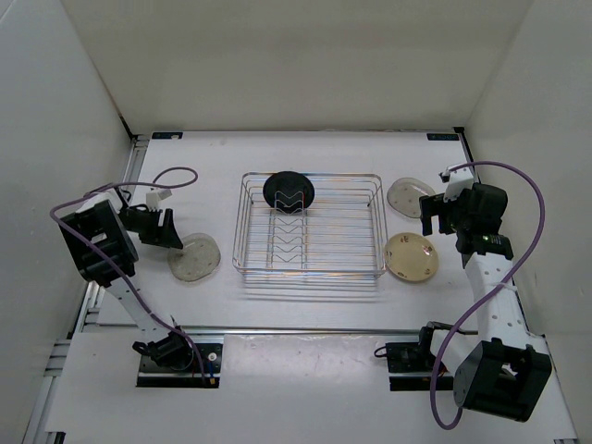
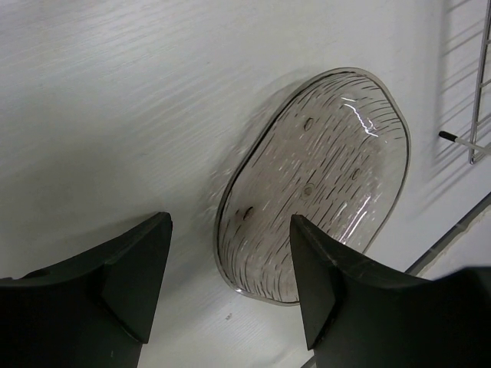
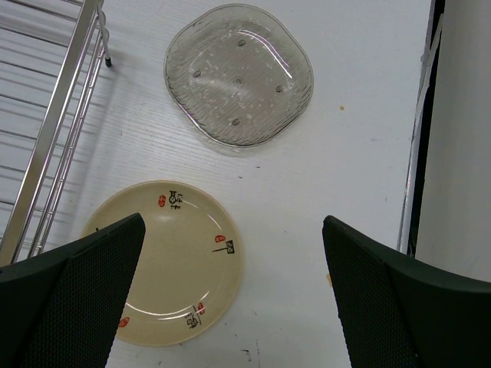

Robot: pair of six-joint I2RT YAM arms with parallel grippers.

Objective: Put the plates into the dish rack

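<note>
The chrome wire dish rack (image 1: 310,264) stands mid-table with a glossy black plate (image 1: 289,191) upright in its far end. A clear plate (image 1: 194,256) lies left of the rack. My left gripper (image 1: 174,239) is low at its far-left edge. In the left wrist view this clear plate (image 2: 314,184) has its near rim between the jaws of the left gripper (image 2: 230,264), which is open and not gripping. Right of the rack lie a second clear plate (image 3: 238,73) and a cream-tan plate (image 3: 165,261). My right gripper (image 3: 234,261) hangs open above them, holding nothing.
White walls close in the table on the left, back and right. Purple cables (image 1: 518,176) loop from both arms. The rack's corner post (image 3: 69,123) stands just left of the cream plate. The table's right edge (image 3: 418,153) runs close beside the right gripper.
</note>
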